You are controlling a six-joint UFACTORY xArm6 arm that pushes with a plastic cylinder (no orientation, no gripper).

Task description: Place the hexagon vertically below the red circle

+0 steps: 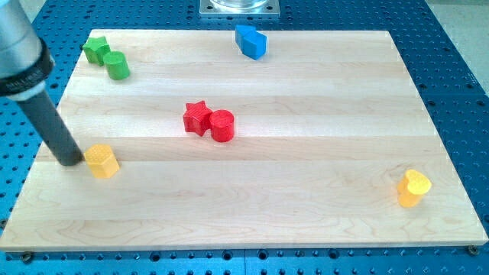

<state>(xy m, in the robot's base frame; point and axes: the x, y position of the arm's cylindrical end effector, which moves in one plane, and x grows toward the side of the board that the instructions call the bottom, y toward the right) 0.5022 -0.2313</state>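
A yellow hexagon block (102, 160) lies near the board's left edge. My tip (70, 161) rests on the board right beside it, touching or nearly touching its left side. A red circle block (221, 125) sits near the board's middle, touching a red star block (197, 118) on its left. The hexagon is well to the left of the red circle and a little lower in the view.
A green star-like block (95, 50) and a green round block (117, 66) sit at the top left. A blue block (250, 41) is at the top centre. A yellow heart block (413, 188) is at the lower right. The wooden board (306, 191) lies on a blue perforated table.
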